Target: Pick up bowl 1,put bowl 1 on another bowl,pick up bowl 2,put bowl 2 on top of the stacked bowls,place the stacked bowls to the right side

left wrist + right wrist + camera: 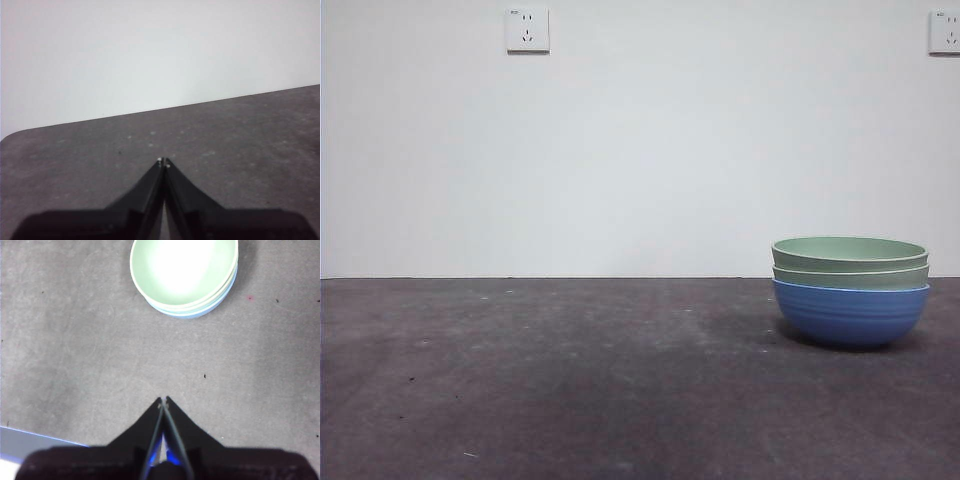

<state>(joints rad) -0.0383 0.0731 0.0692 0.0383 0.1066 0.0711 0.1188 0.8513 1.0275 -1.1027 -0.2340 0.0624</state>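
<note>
Black jaws of the right gripper (163, 399) are pressed together on nothing, held above the bench (75, 365), well apart from the stacked bowls (184, 275). Likewise closed and empty is the left gripper (163, 161). Two pale green bowls are nested in another bowl (850, 312), at the bench's right side.

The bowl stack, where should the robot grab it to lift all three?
Probably by the blue bowl at the bottom, since it carries both green bowls. Coming from above, one jaw of the right hand inside the rim and one outside might pinch all three nested walls, as the rims sit close together.
</note>
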